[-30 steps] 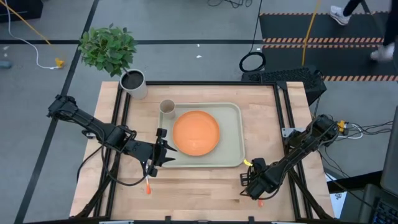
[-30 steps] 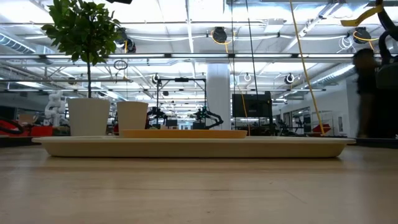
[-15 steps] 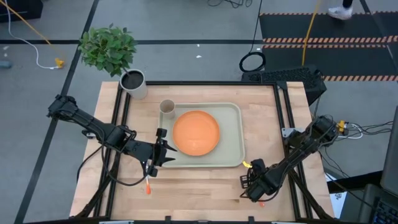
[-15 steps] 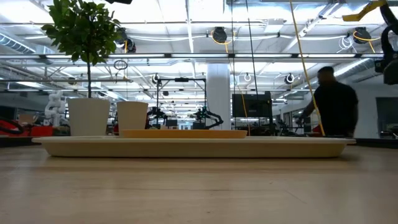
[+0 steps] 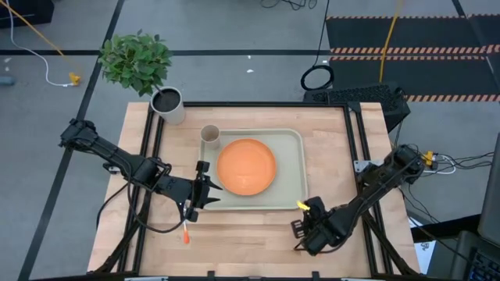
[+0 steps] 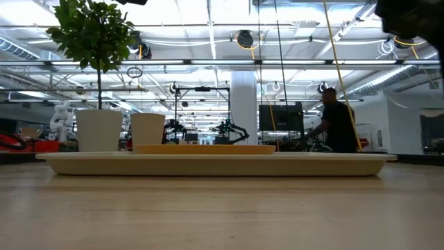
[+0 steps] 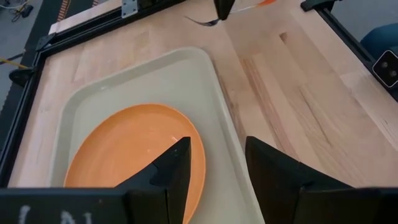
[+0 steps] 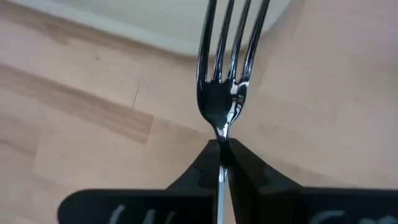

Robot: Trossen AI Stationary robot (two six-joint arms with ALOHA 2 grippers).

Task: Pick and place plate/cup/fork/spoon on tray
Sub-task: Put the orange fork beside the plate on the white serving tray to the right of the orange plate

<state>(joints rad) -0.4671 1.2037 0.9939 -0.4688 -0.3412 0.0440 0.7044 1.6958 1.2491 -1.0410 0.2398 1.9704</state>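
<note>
The orange plate (image 5: 246, 165) and the beige cup (image 5: 210, 134) stand on the pale green tray (image 5: 293, 191). My right gripper (image 5: 306, 225) is near the tray's near right corner, shut on the fork (image 8: 224, 93). The fork's tines point at the tray's rim (image 8: 155, 25), and its orange-red handle shows in the left wrist view (image 7: 264, 2). My left gripper (image 5: 205, 190) is open and empty over the tray's near left rim, beside the plate (image 7: 124, 155). The spoon's orange-red handle (image 5: 186, 232) lies on the table near the left arm; its bowl is hidden. My right gripper pinches the fork's thin silver neck (image 8: 219, 138), just behind the tines, between its two fingertips. The fingers lie along the fork, which juts forward past them with its tines toward the tray. The handle end runs back under the gripper and is hidden in the right wrist view.
A grey-white pot with dark soil (image 5: 167, 104) and a leafy plant (image 5: 137, 58) stand at the table's far left corner. Black frame rails (image 5: 152, 156) run along the table's sides. Bare wood lies along the near edge (image 5: 250, 242). A person (image 6: 336, 125) walks in the room behind.
My right gripper has gone a little toward the table's left edge and the tray's near right corner, carrying the fork with it. My left arm has kept still. A person has walked across the room behind the table.
</note>
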